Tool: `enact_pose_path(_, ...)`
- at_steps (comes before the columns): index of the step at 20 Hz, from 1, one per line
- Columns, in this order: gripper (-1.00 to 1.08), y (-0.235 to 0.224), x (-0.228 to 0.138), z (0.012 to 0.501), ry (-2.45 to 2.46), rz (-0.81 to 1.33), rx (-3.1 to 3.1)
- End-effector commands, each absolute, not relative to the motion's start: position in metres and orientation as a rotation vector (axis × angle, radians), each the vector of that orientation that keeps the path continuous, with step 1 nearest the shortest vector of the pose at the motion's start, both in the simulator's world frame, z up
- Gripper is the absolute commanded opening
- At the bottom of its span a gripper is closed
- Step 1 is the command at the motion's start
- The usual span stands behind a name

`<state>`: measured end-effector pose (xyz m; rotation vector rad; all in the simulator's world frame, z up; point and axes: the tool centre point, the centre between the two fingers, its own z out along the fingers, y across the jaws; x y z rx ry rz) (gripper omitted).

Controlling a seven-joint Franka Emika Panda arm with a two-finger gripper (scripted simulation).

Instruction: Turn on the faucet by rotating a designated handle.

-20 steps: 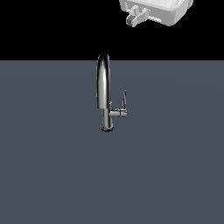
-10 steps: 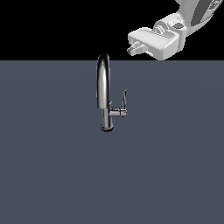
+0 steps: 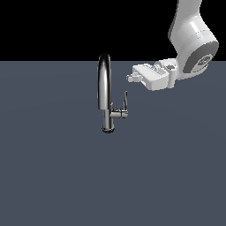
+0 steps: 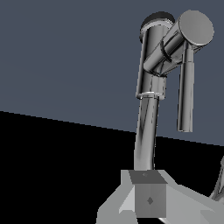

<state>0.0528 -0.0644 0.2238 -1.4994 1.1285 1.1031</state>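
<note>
Hand (image 3: 130, 78) near handle (image 3: 125, 100), apart.

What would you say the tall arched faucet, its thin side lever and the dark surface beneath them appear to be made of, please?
The faucet looks like polished chrome: bright streaks and dark reflections run along its spout. The handle shows the same mirror-like sheen, so probably chrome too. The grey-blue surface is flat and matte, with no texture; its material is unclear.

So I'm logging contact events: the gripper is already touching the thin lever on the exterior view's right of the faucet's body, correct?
Not quite. In the exterior view the gripper is apart from the handle, hovering above it and toward that view's right, with a clear gap between them. The lever does sit on that view's right of the faucet.
</note>
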Motion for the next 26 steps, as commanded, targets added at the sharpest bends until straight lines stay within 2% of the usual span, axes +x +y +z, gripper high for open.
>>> enact_pose_path(1,-1.00,-0.061,0.055,0.205,1.154,1.135,-1.412)
enact_pose_path(11,-1.00,-0.050,0.057,0.164,1.202,1.197,-1.221)
enact_pose_path(18,-1.00,-0.049,0.057,0.162,1.205,1.201,-1.212)
enact_pose_path(26,-1.00,-0.049,0.035,0.164,1.205,1.201,-1.212)
